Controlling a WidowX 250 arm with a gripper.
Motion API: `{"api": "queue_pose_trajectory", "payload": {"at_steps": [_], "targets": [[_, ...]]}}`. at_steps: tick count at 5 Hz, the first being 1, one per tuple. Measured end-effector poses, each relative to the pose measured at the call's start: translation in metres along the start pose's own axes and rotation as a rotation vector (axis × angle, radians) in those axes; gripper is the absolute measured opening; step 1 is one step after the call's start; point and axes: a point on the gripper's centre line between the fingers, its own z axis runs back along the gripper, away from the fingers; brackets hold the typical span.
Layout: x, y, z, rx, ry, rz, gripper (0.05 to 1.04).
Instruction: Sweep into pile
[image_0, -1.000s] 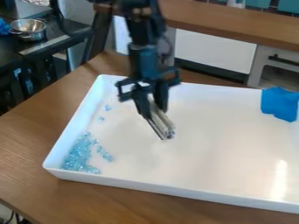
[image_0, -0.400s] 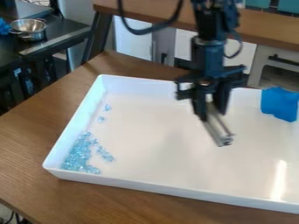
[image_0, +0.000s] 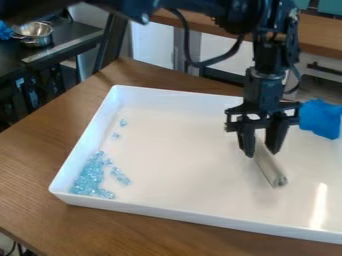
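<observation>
My gripper (image_0: 259, 150) hangs over the right half of the white tray (image_0: 167, 209), shut on a pale, clear bar-shaped tool (image_0: 269, 166) that slants down toward the tray floor. Whether the bar touches the floor I cannot tell. Small light-blue translucent pieces (image_0: 88, 181) lie gathered in the tray's front left corner. A short strand of them (image_0: 119, 176) sits just right of that heap, and a few loose ones (image_0: 115, 136) are farther back near the left wall.
A bright blue cloth-like item (image_0: 320, 119) is at the tray's right side, behind and right of the gripper. Wooden table (image_0: 33, 150) surrounds the tray's left and front. A metal pot (image_0: 33, 33) stands on a dark surface at the back left.
Across the frames my gripper has gone right and a little toward the front, carrying the bar from mid-tray to the right half. The blue pieces look unmoved.
</observation>
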Motion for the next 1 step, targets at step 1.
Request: {"api": "queue_pose_trajectory", "payload": {"at_steps": [1], "targets": [[-0.0009, 0.0006, -0.0006, 0.004, 0.007, -0.05, 0.981]]}}
